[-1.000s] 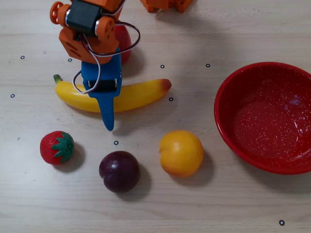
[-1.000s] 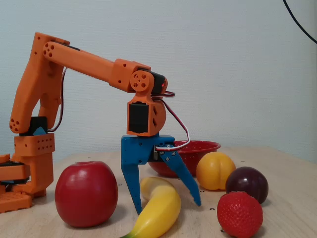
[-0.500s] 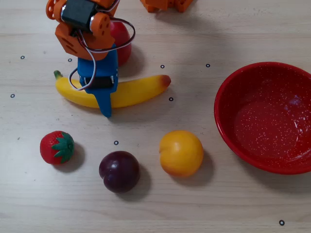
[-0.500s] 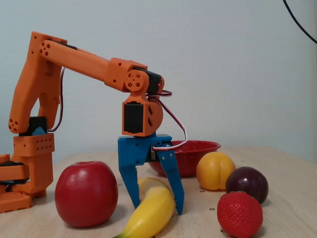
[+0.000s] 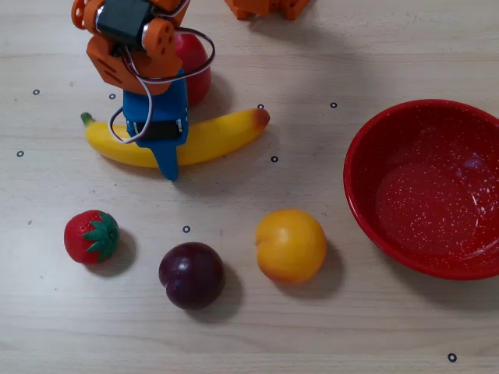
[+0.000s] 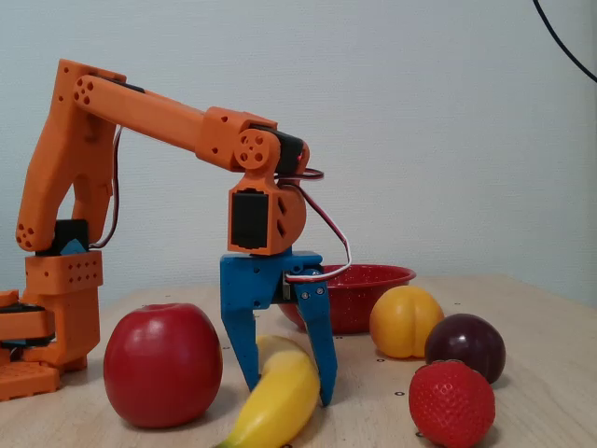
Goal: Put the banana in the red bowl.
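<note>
**Jaws closed in on banana, lift pending**

Since approx 1 s back the blue fingers had swung from a wide spread to a narrow straddle, and the banana had shifted a bit on the table, its stem tip nudged up-left in the overhead view. From my remote seat I read the gripper (image 6: 287,387) as clamped on the banana (image 6: 278,397), one finger each side of the mid-body, tips down near the tabletop; whether the grip was truly firm I couldn't confirm. Overhead, the gripper (image 5: 168,160) covered the banana (image 5: 210,138) left of centre, w/ the green stem poking out to the left and the reddish end to the right.

Fruit sat flat on the table (image 5: 312,47), not yet raised. A red apple (image 6: 162,364) stood just beside the arm, behind the banana overhead. Nearer the overhead view's bottom edge: a strawberry (image 5: 91,236), a plum (image 5: 192,274) and a yellow-orange fruit (image 5: 290,245), all apart from the banana. The red bowl (image 5: 360,167) lay well off at the overhead right, nothing in it.

Step in hand, IMO: grasp closing, about done. Next I'd need a straight lift high enough to clear the bowl rim, then a swing to the overhead right. Off-centre grip meant the long end could droop or twist, so slow lift advised.
</note>
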You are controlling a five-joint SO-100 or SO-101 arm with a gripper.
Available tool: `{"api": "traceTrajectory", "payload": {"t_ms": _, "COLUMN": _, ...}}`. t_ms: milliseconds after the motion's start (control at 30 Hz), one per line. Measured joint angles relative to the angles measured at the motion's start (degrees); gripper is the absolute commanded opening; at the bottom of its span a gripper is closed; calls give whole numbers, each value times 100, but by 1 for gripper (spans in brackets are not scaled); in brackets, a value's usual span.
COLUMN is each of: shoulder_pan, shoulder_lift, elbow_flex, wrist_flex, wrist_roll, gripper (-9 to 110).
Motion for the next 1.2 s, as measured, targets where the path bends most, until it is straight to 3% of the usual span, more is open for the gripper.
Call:
{"api": "traceTrajectory", "payload": {"t_ms": 400, "shoulder_pan": 176, "shoulder_lift": 202, "elbow_flex": -1828, "wrist_flex": 1266, "wrist_roll": -1178, "gripper": 0}}
{"api": "traceTrajectory", "payload": {"t_ms": 700, "shoulder_pan": 853, "shoulder_lift": 1055, "elbow_flex": -2514, "wrist_flex": 1301, "wrist_roll": -1934, "gripper": 0}}
{"api": "traceTrajectory", "payload": {"t_ms": 1200, "shoulder_pan": 3577, "shoulder_lift": 2171, "elbow_flex": -1819, "wrist_flex": 791, "wrist_roll": -2320, "gripper": 0}}
